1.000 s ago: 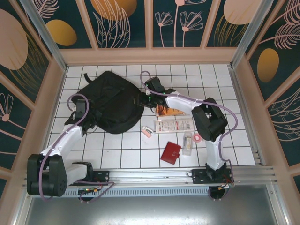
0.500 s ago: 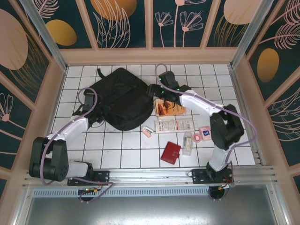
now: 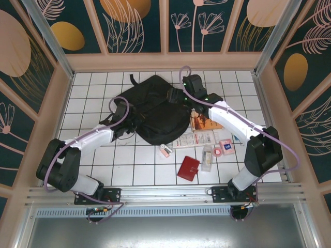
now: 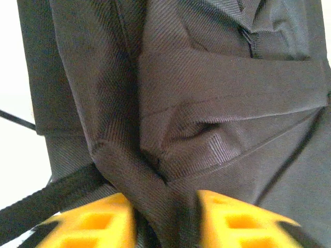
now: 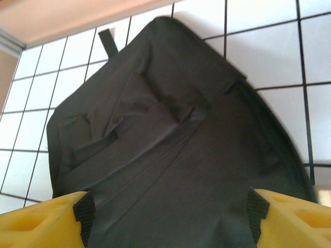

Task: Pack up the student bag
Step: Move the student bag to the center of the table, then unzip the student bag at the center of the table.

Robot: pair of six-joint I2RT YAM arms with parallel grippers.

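Note:
The student bag (image 3: 155,106) is a big black fabric backpack lying flat on the white tiled table, its top loop (image 3: 133,79) pointing to the far left. My left gripper (image 3: 135,122) is at the bag's near-left edge. In the left wrist view its yellow fingers (image 4: 98,222) stand apart, and a bunched fold of the bag's fabric (image 4: 160,206) lies between them. My right gripper (image 3: 173,98) hovers over the bag's right side. It (image 5: 168,217) is wide open above the bag's smooth panel (image 5: 170,155) and holds nothing.
Right of the bag lie an orange book (image 3: 208,123), a white printed packet (image 3: 199,138) and a pink case (image 3: 225,148). Nearer are a clear box (image 3: 207,157), a red wallet (image 3: 188,168) and a small pink-and-white item (image 3: 165,150). Walls (image 3: 62,103) close in the table.
The bag has slid to the right and a little farther back, with the left gripper at its edge. The left jaws have parted. The right gripper has moved right and opened wide.

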